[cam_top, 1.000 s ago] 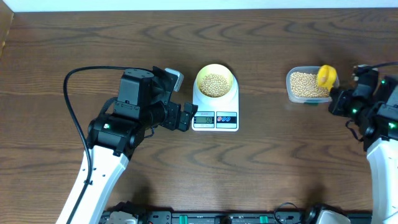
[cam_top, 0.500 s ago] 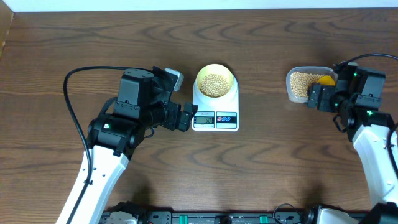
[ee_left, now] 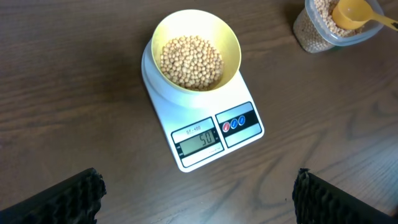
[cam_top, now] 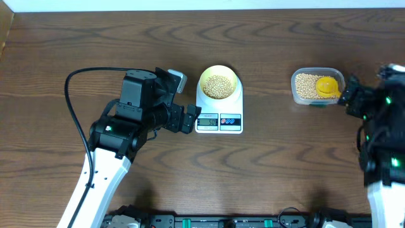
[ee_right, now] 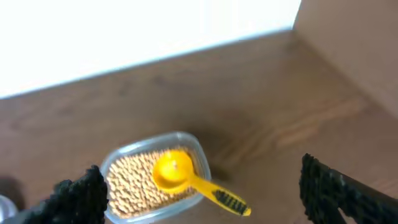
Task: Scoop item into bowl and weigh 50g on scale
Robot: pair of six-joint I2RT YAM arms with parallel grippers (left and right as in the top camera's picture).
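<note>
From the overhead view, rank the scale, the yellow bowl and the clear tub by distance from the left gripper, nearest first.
1. Scale, just right of the left gripper.
2. Bowl, on the scale's far end.
3. Clear tub, far right.

Robotics lab, wooden table point(cam_top: 285, 164), cabled arm point(cam_top: 109, 134)

I count one scale point(ee_left: 205, 114) mid-worktop with three buttons point(ee_left: 227, 126), one bowl point(ee_left: 230, 50), one clear tub point(cam_top: 295, 94) near the right edge, and one yellow scoop point(cam_top: 326, 85). Beans point(ee_left: 191, 61): two heaps, too many to count.
</note>
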